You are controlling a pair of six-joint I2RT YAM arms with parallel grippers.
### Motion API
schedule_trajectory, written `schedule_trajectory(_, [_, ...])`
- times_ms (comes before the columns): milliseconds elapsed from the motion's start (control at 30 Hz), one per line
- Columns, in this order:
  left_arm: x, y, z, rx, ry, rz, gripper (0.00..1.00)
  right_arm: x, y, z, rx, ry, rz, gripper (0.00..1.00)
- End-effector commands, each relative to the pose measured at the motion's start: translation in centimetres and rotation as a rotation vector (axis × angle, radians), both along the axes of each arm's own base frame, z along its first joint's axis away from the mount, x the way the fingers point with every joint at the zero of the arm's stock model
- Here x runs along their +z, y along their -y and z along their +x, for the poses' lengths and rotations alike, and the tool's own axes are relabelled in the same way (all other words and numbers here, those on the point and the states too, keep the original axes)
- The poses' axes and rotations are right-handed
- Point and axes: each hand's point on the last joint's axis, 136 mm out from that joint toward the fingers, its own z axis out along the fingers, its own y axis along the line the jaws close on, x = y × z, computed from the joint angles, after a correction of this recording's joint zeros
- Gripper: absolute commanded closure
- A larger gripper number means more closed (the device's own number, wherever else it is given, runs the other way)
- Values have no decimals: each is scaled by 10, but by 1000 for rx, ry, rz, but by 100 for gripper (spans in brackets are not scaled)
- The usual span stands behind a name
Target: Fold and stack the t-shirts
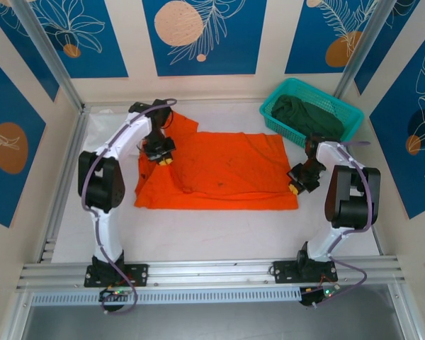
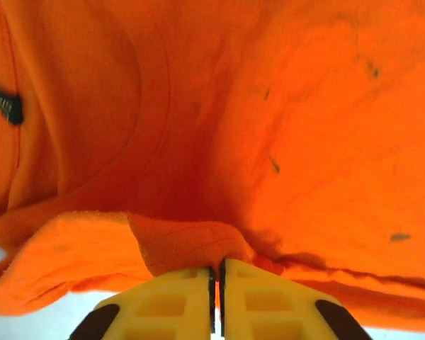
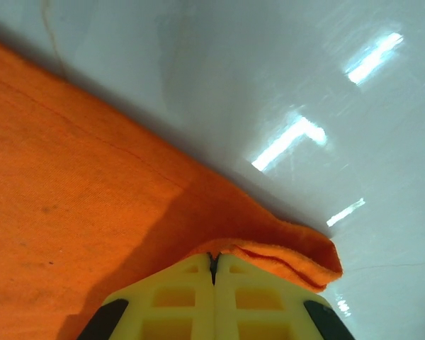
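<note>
currently orange t-shirt lies on the table, long axis left-right, left end effector pinched near-closed on a fold near its left end, right end effector clamped on its right hem corner.

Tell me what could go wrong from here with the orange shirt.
1. The left end effector pinches only a bunched fold of the orange t-shirt at its tips, so the cloth might slip out on a lift.
2. The right end effector grips just the hem corner, so the fold could come out skewed.
3. The right arm stands close to the teal basket and might nudge it.
</note>
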Motion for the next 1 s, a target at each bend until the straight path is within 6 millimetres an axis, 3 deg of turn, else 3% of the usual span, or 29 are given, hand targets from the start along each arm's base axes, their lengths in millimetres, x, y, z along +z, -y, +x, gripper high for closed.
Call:
schedule_trajectory(0, [0,-8,16,-31,9,54,72,1,3,-2,-35,-16,11,100])
schedule_trajectory(33, [3,-11,21,-30,21,69,67,1,4,-3,-46,-17,15,96])
schedule_trajectory(100, [14,-18,29,-25,60,92,46,4,6,-2,-82,-4,36,79])
schedule_trajectory(167, [28,-28,28,-28,89,120,39,12,9,-3,-98,16,36,67])
schedule_trajectory(267, [36,-52,6,-15,92,180,32,29,8,-1,-116,99,59,61])
schedule_trajectory(333, [29,-69,-18,59,87,154,33,38,-6,2,-92,179,112,58])
schedule_trajectory(433, [5,-87,-67,218,29,21,35,49,-41,2,-1,289,245,55])
schedule_trajectory(567, [-18,-103,-121,395,-15,-86,37,48,-80,-19,139,330,333,50])
schedule_trajectory(700, [-36,-109,-141,577,-10,-196,44,37,-99,-36,193,334,367,47])
schedule_trajectory(867, [-61,-97,-144,723,-36,-320,51,11,-102,-46,195,226,380,51])
schedule_trajectory(967, [-66,-104,-142,756,-13,-304,52,0,-103,-46,200,176,387,56])
